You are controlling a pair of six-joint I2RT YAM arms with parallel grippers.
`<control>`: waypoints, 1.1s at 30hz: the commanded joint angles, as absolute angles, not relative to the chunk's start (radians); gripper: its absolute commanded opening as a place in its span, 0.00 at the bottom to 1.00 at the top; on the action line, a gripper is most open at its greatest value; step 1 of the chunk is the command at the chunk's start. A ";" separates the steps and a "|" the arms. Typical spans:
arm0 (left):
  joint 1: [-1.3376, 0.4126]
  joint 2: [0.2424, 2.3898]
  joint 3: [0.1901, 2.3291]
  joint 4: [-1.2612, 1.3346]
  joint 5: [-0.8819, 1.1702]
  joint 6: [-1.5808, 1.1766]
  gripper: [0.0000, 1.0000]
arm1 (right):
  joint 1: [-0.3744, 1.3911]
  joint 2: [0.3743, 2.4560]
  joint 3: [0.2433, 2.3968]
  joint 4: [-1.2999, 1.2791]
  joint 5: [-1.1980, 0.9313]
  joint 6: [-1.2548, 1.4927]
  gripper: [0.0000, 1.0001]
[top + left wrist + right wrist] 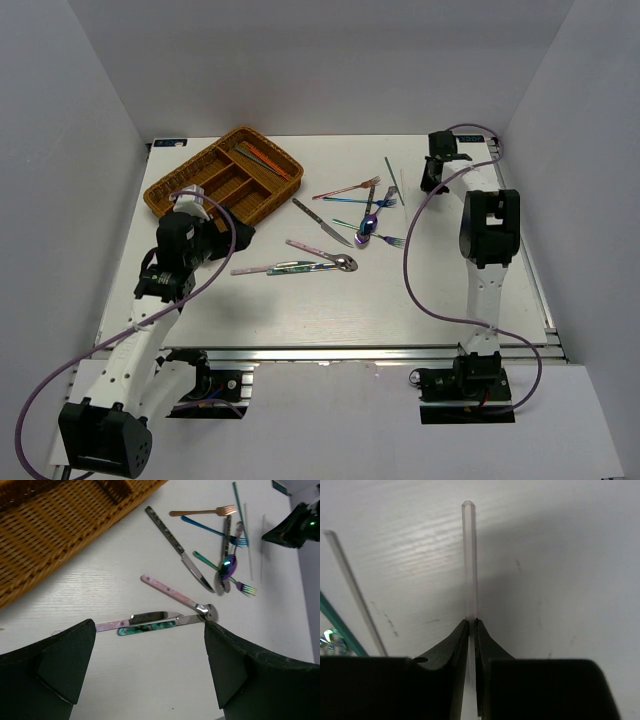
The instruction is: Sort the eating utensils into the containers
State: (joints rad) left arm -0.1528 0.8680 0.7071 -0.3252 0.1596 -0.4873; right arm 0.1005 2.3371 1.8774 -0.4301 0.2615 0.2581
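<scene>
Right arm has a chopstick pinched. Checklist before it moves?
1. Right gripper shut on pale chopstick: ok.
2. Chopstick lifted off the table: cannot tell.
3. Second pale chopstick apart from the held one: ok.
4. Left gripper open, holding nothing: ok.
5. Way to the wicker tray free: not ok, the left arm sits at its near edge.
</scene>
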 commanded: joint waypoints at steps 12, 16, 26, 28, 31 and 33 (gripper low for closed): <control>-0.160 0.816 0.706 -0.262 0.285 -0.601 0.98 | 0.072 2.275 1.629 -0.489 0.189 0.270 0.11; -0.161 0.828 0.716 -0.180 0.331 -0.664 0.98 | 0.072 2.177 1.520 -0.433 0.180 0.299 0.00; -0.357 1.011 0.653 0.419 0.462 -0.936 0.98 | 0.081 1.456 1.033 -0.106 -0.323 0.388 0.00; -0.417 1.052 0.653 0.529 0.465 -0.960 0.98 | 0.100 1.392 0.924 0.000 -0.522 0.446 0.00; -0.475 1.132 0.653 0.674 0.486 -0.999 0.98 | 0.167 1.281 0.775 0.240 -0.742 0.603 0.00; -0.500 1.161 0.649 0.741 0.486 -1.000 0.98 | 0.218 1.218 0.721 0.357 -0.824 0.693 0.00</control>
State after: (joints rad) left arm -0.4744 1.1469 0.6415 0.5285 0.4633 -0.9619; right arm 0.1638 1.2442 0.8135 0.1101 -0.5297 0.5144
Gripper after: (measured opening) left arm 0.981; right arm 0.014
